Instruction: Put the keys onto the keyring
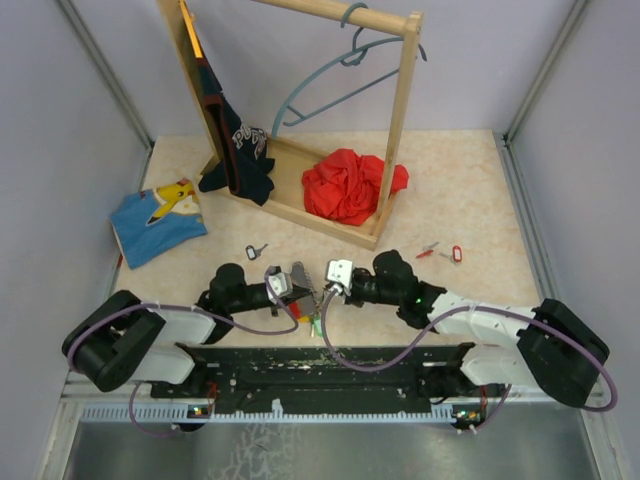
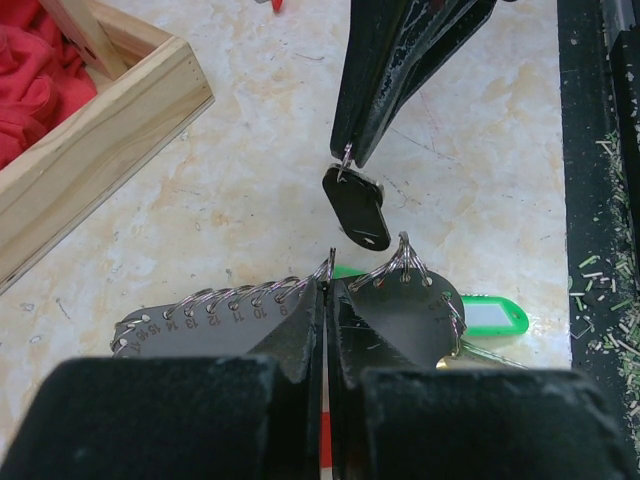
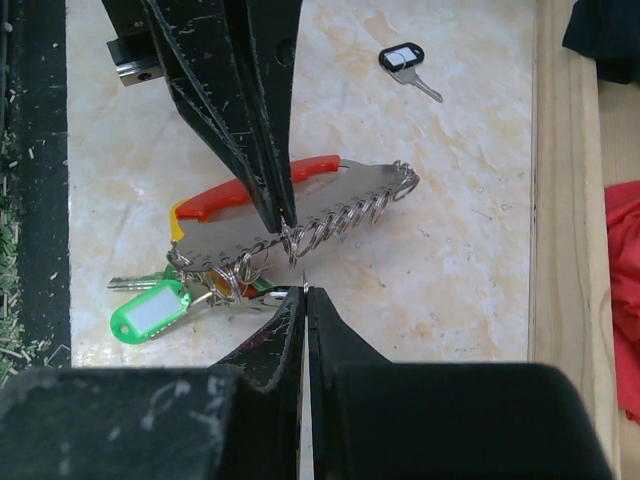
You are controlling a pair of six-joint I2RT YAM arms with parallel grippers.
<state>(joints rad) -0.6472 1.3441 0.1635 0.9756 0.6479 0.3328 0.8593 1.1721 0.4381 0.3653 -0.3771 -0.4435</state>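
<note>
**A:** Item 1, keyring (image 3: 335,195). Where's it sitting?
**B:** Near table (image 1: 460,180) front edge, betw. both grippers. It's a flat steel plate w/ a red plastic grip and a row of wire rings along one edge.
**A:** Left gripper (image 2: 326,288)?
**B:** Closed, pinching a ring on the plate's edge. Its black fingers are covering mid-grip in the rt wrist view.
**A:** Right gripper (image 3: 305,295)?
**B:** Closed too, gripping the ring of a black tag (image 2: 357,208). The tag's dangling from its tips, just beside the plate.
**A:** Keys?
**B:** Green-tagged key (image 3: 150,311) is bunching at the plate's end. Black-headed key (image 3: 403,60) is lying apart. Red-tagged keys (image 1: 455,254) are lying further right.
**A:** Surroundings?
**B:** Wooden rack (image 1: 400,120) is standing behind, holding a crumpled red cloth (image 1: 345,185), a navy shirt (image 1: 240,150) and a blue hanger (image 1: 330,85). Folded blue tee (image 1: 155,220) is lying at left.
</note>
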